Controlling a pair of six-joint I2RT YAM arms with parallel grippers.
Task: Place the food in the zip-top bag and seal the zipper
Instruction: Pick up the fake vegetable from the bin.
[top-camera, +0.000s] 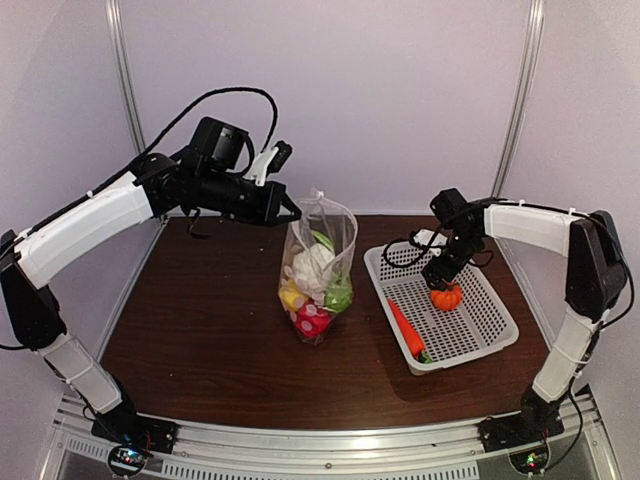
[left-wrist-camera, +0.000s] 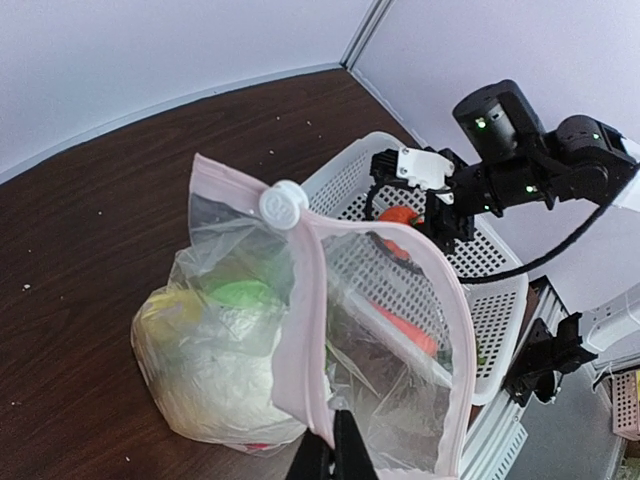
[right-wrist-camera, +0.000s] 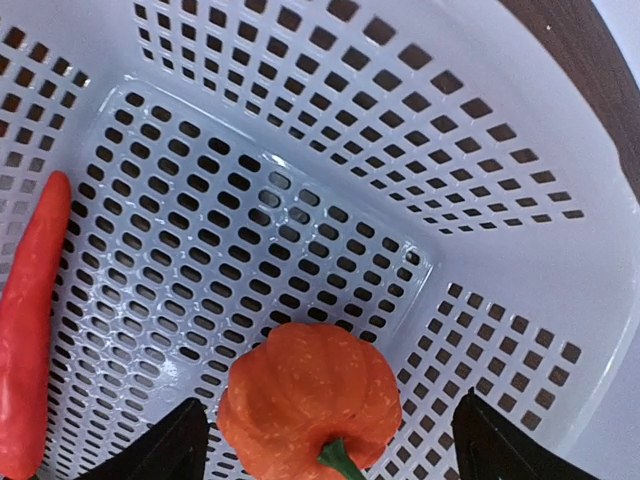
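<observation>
In the white basket (top-camera: 480, 312) at the right of the frame, an orange carrot (top-camera: 405, 328) lies near the front edge. Behind it the right end effector (right-wrist-camera: 332, 415) stands spread on both sides of the orange pumpkin (right-wrist-camera: 305, 390), seemingly not touching it. At centre the zip-top bag (top-camera: 320, 270) stands on the bench (top-camera: 200, 330), its rim pinched by the left end effector (left-wrist-camera: 335, 430).

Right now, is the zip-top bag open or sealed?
Open: the zip-top bag stands upright, its mouth rim spread wide, the white slider at one end.
</observation>
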